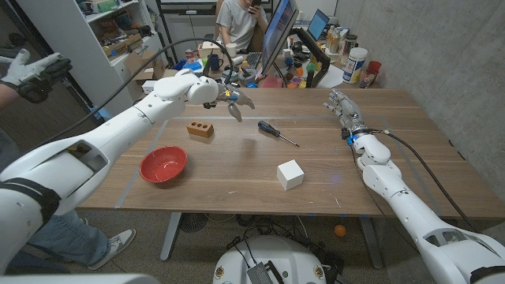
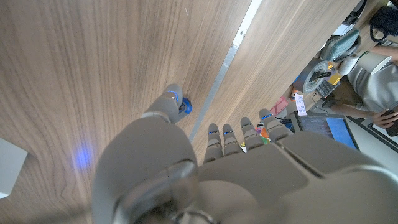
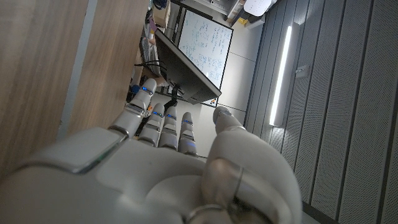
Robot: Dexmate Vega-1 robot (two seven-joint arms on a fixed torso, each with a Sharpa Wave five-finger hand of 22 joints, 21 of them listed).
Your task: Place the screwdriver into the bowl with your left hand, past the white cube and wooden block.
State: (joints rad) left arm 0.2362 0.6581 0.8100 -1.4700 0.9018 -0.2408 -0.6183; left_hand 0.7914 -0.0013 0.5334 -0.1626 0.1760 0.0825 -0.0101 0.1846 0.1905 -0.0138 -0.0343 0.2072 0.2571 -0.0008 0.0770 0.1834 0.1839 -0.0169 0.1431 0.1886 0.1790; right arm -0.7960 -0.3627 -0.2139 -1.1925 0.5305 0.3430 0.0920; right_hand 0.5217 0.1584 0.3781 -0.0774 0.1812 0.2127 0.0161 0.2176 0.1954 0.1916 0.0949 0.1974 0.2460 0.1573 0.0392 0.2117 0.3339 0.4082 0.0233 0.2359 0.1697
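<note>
The screwdriver [image 1: 277,132], dark-handled with a thin shaft, lies on the wooden table [image 1: 237,185] near its middle, pointing right. My left hand [image 1: 230,99] hovers just left of and behind its handle, fingers apart and holding nothing. A wooden block [image 1: 200,128] with three holes sits left of the screwdriver. The red bowl [image 1: 163,164] stands nearer the front left. The white cube [image 1: 289,173] is at front centre; its corner [image 2: 9,169] shows in the left wrist view. My right hand [image 1: 345,106] waits at the far right, fingers stretched out, empty.
Bottles, toys, a monitor and a laptop crowd the table's far edge [image 1: 308,75]. A person [image 1: 241,20] holding a phone sits behind it. A person's gloved hand [image 1: 33,71] shows at the left edge.
</note>
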